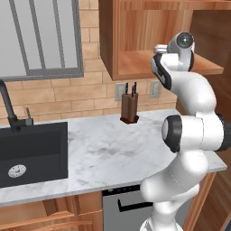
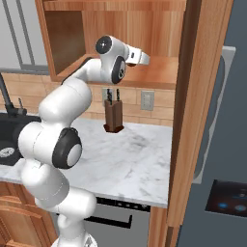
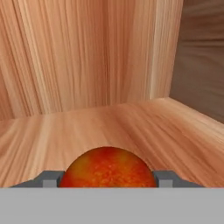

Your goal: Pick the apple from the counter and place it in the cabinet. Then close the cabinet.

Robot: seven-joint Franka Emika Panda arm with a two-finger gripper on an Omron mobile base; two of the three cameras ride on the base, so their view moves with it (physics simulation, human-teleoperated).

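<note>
The orange-red apple sits between my gripper's grey fingers, which are shut on it. I am inside the brown wooden cabinet, just above its shelf floor, facing the back corner. From the base views my hand reaches over the cabinet shelf, above the marble counter. The cabinet door stands open, edge-on at the right. In both base views the apple is hidden.
A brown knife block stands on the counter below the cabinet by the brick wall. The black sink with its dark faucet lies at the left. A dark appliance front stands beyond the open door.
</note>
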